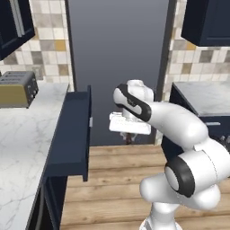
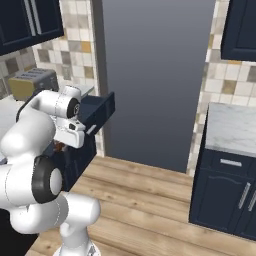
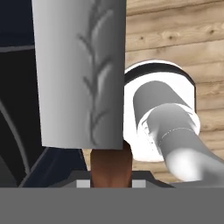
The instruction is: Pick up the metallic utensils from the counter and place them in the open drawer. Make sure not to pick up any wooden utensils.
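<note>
Fingers point(image 3: 111, 183) pinch the dark brown handle of a metallic utensil point(image 3: 81, 74); in the hand view the handle rises from the bottom centre between the two finger tips, and the broad dull grey metal end stands above it, with a leaf-like pattern pressed into its face. This view looks down past the blade onto the wooden floor point(image 3: 175, 30) at right and dark navy cabinetry at left. The left base view gives what the hand view cannot: the hand hangs in mid-air above the floor, just beside the open drawer point(image 1: 74, 134) and to its right, with a small brown tip of the handle showing under the white hand at point(image 1: 129, 137); the grey end is hidden there. The drawer juts out from the edge of the marble tabletop point(image 1: 22, 139), its flat navy front panel facing the arm. A yellowish toaster point(image 1: 17, 88) sits at the back of that tabletop, well apart from the drawer. The right base view shows the same hand low against the navy drawer front point(image 2: 102, 114), seen from the other side, with a brown speck beneath it at point(image 2: 58, 146). A second marble top over navy cabinets point(image 2: 231, 127) stands at far right, across the floor.
</note>
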Available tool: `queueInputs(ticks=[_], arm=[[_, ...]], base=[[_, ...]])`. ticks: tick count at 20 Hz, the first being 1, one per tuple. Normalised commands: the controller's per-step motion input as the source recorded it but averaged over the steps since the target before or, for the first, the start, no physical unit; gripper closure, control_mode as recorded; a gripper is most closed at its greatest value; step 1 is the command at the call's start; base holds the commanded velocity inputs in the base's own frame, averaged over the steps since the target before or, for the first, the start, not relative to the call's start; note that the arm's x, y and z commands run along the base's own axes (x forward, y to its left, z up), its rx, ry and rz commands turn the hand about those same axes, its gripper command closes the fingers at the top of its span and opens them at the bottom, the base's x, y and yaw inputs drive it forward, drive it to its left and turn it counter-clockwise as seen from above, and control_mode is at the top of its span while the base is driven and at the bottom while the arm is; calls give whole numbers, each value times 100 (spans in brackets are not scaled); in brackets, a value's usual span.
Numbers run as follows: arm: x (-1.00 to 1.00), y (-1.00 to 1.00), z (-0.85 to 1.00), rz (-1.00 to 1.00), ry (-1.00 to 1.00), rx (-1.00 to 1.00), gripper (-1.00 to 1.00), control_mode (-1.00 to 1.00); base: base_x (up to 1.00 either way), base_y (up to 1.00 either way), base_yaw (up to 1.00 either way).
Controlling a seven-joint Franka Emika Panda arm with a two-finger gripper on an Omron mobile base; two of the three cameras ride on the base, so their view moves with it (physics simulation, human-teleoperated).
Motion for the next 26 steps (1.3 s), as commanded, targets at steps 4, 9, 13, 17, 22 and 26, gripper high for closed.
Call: queueInputs(ticks=[4, 9, 13, 17, 22, 26], arm=[[28, 57, 6, 17, -22, -18, 100, -100], [69, 35, 3, 9, -10, -10, 100, -100], [94, 17, 0, 34, 0, 0, 100, -100], [70, 25, 0, 2, 0, 0, 100, -100], [58, 59, 3, -12, 0, 0, 100, -100], [53, 47, -10, -23, 0, 0, 100, -100]], base=[[0, 0, 0], [0, 0, 0], [0, 0, 0], [0, 0, 0], [0, 0, 0], [0, 0, 0]])
